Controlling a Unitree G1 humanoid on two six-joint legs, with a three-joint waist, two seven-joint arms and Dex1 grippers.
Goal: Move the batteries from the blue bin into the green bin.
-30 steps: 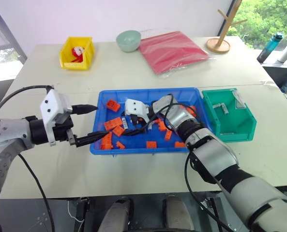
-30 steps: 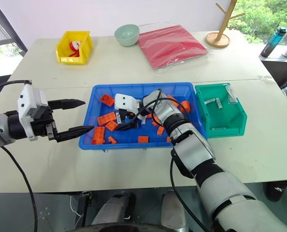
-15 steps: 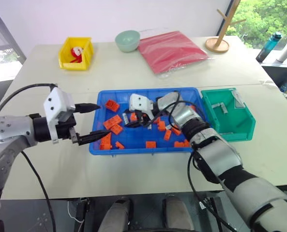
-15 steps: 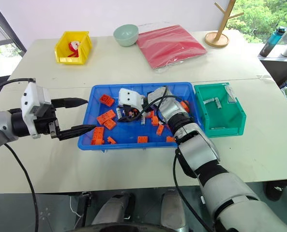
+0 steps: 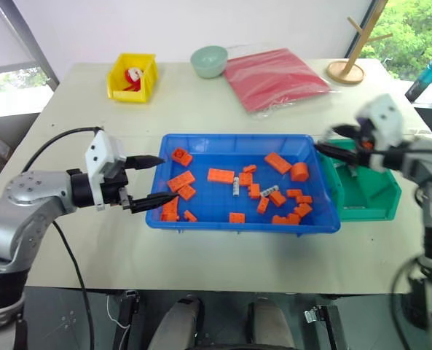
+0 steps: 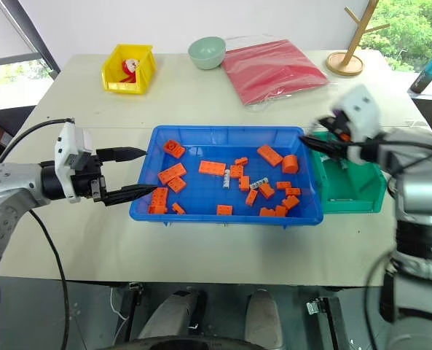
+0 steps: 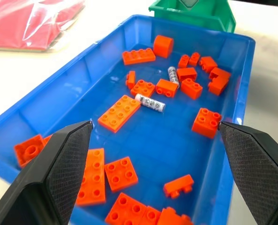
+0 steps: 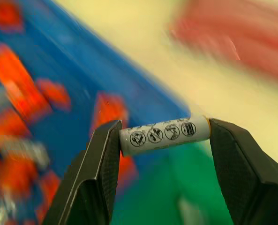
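Left wrist: batteries [image 7: 150, 103] among blue bin [image 7: 45, 98] blocks [image 7: 119, 113]

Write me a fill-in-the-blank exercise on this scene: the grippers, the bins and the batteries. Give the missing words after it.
1. The right gripper is shut on a ____, clamped by its two ends between the jaws.
2. In the head views the right gripper is above the border between the blue bin and the ____ bin.
3. The left gripper has its jaws ____, at the blue bin's left end.
4. ____ batteries lie in the blue bin among the orange blocks.

Missing words: battery; green; open; Two
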